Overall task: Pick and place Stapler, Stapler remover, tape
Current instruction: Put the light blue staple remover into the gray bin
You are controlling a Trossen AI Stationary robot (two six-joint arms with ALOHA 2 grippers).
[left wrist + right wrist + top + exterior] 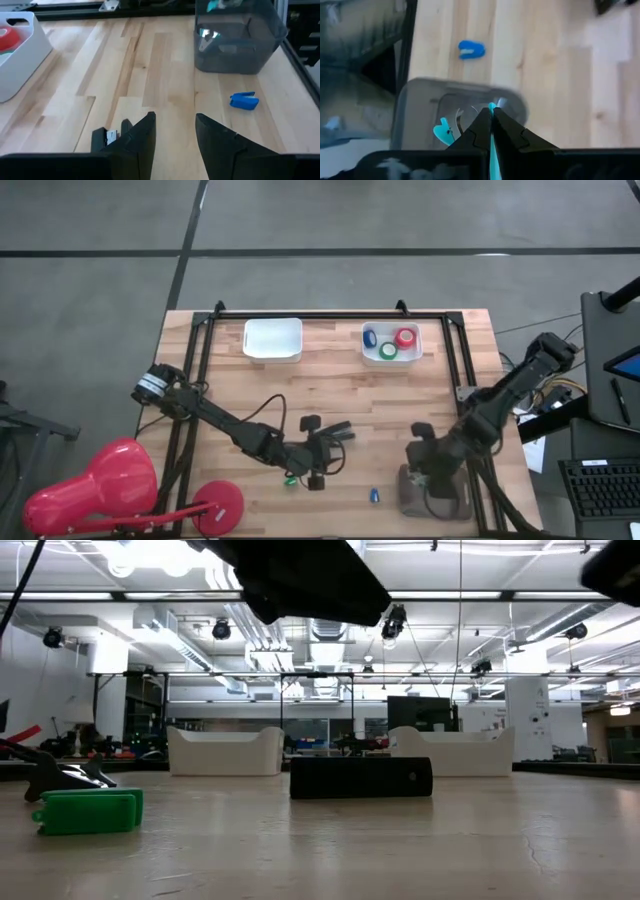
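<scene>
Wooden boards made the table [340, 395], and on it lay the black stapler [340, 432], near the middle, a little toward the front. The left gripper [318, 467] hung just in front of it, with its two fingers [145, 140] apart and nothing between them. A green staple remover [90, 811] lay beside this gripper. The right gripper [425, 465] was above a grey container [415, 115] at the front right, and its fingers [507, 132] were pressed together on a thin turquoise item [491, 140]; what this item was, I could not tell. A blue staple remover [374, 496] lay between both grippers. The tape rolls [391, 342] sat in a white tray [413, 356] at the back, and another white tray [272, 340] stood to its left.
</scene>
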